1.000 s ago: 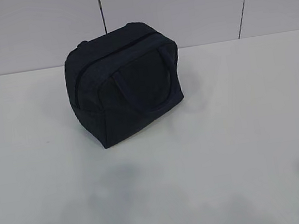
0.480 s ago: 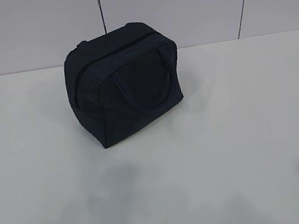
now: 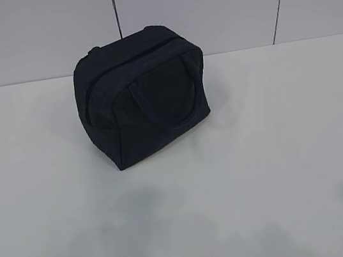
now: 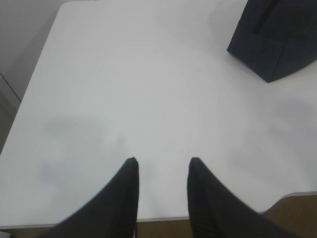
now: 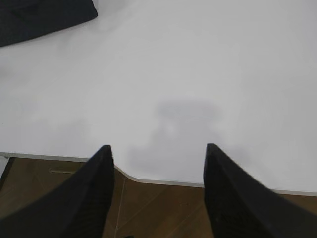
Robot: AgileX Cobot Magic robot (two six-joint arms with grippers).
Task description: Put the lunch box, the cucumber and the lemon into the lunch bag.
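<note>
As nothing has moved in the last second, we see the boxy dark navy fabric lunch bag (image 3: 142,94) zipped on the white counter (image 3: 278,151), both end effectors, left (image 4: 161,166) and right (image 5: 157,151), parted and empty, so the task looks finished.

The lunch bag (image 3: 144,94) is a dark navy cloth, matt and slightly rough in weave, with stitched seams and soft loop handles of the same fabric; its zipper line looks like dark tape, though the view is too dim to tell plastic from metal teeth; the table (image 3: 278,151) is a smooth white surface with a faint satin sheen that takes soft grey shadows; the wall (image 3: 205,7) behind is of pale, smooth tiles with dark grout lines; the left end effector (image 4: 162,166) and the right end effector (image 5: 158,151) have black matt fingers, probably plastic; the floor (image 5: 163,208) below the table edge looks like brown wood planks.
</note>
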